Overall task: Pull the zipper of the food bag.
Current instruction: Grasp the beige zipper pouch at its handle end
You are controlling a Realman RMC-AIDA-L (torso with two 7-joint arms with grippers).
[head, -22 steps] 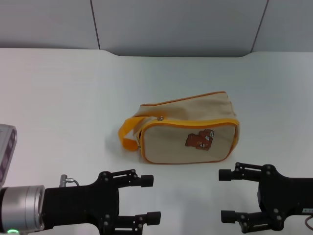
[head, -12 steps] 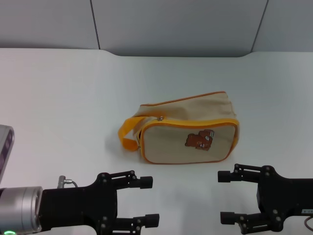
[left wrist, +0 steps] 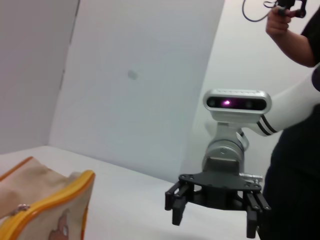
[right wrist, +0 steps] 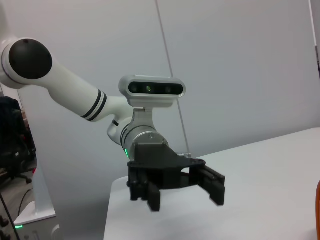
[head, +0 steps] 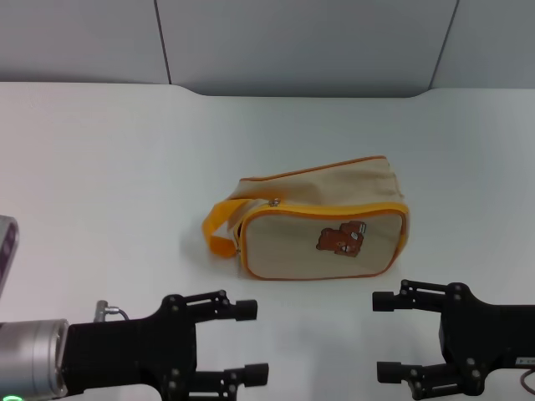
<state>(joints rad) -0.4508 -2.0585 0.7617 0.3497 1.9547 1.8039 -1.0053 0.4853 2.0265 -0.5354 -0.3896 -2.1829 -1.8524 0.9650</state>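
Observation:
The food bag (head: 322, 225) is a beige canvas pouch with orange piping and a brown bear picture, lying in the middle of the white table. Its orange loop handle (head: 218, 231) is at its left end. The zipper (head: 273, 201), a small silver pull tab, sits on the upper front rim near the handle end. It also shows in the left wrist view (left wrist: 21, 207) on the bag (left wrist: 47, 202). My left gripper (head: 251, 342) is open, in front of the bag and to its left, apart from it. My right gripper (head: 383, 335) is open, in front of the bag's right end, apart from it.
The white table (head: 100, 167) ends at a grey wall panel at the back. The left wrist view shows my right gripper (left wrist: 214, 210) farther off and a person behind it. The right wrist view shows my left gripper (right wrist: 180, 192).
My left gripper has drawn back a little, toward the left and the table's front edge. The right gripper and the bag have not moved.

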